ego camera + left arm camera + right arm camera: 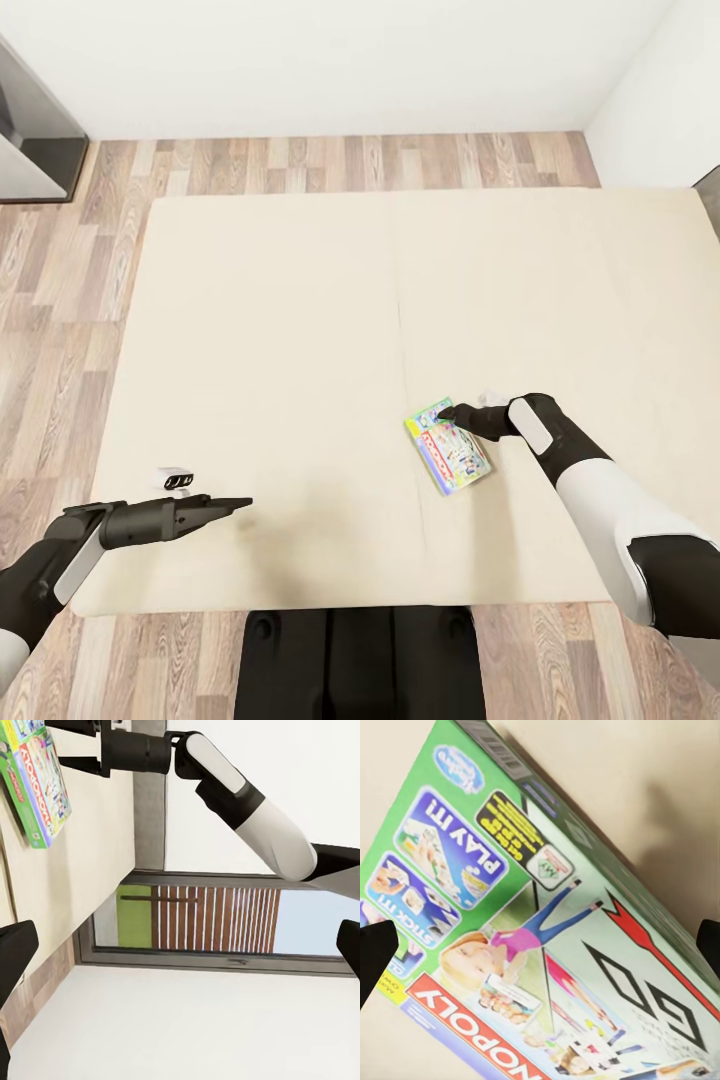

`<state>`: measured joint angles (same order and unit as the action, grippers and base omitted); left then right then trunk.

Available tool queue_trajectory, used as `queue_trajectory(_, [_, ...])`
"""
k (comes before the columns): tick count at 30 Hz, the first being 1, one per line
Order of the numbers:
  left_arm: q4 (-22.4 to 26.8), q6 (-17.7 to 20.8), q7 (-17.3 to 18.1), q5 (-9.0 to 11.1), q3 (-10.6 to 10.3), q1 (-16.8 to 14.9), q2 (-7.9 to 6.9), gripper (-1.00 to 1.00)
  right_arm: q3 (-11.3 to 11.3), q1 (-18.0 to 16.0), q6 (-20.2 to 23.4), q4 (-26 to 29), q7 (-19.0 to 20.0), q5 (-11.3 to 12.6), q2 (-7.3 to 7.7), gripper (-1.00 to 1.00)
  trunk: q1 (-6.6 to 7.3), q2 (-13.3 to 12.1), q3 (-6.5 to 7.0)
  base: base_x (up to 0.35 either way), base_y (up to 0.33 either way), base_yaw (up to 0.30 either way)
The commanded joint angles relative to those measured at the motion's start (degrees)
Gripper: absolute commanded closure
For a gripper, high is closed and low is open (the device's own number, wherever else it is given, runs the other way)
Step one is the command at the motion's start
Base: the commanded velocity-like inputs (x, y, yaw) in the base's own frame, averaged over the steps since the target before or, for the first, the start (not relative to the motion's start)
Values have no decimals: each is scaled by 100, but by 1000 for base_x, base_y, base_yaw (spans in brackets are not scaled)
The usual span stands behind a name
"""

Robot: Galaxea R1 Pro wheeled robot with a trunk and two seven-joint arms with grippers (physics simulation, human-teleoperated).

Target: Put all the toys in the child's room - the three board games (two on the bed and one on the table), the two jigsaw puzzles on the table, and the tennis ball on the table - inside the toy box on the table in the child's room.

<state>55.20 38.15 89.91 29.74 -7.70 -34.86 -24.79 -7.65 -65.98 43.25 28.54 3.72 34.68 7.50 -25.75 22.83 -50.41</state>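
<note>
Board game (547, 945) flat on bed (300, 330) | between spread right jaws | left jaws spread, well apart

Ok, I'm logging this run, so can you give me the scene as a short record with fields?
surface: cream bed, wood floor around it
toy in view: one board game, lying flat on the bed
box print: green, "MONOPOLY" lettering
right gripper: at the box's far edge, fingers spread, not gripping yet
left gripper: over the bed's near edge, holding nothing
second board game: not visible
</note>
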Motion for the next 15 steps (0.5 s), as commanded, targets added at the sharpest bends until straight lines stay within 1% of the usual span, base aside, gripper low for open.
queue_trajectory(1, [-1,61,9,32,-23,-3,-8,-100,-26,-3,16,3,39,-40,6,-100,-3,9,-7,0,0,0])
queue_trajectory(10, [-1,61,9,32,-25,-3,-8,-100,-30,-3,16,4,40,-41,6,-100,-3,9,-12,0,0,0])
queue_trajectory(15, [-1,61,9,32,-24,-3,-8,-100,-30,-3,15,8,41,-41,6,-100,-3,9,-40,0,0,0])
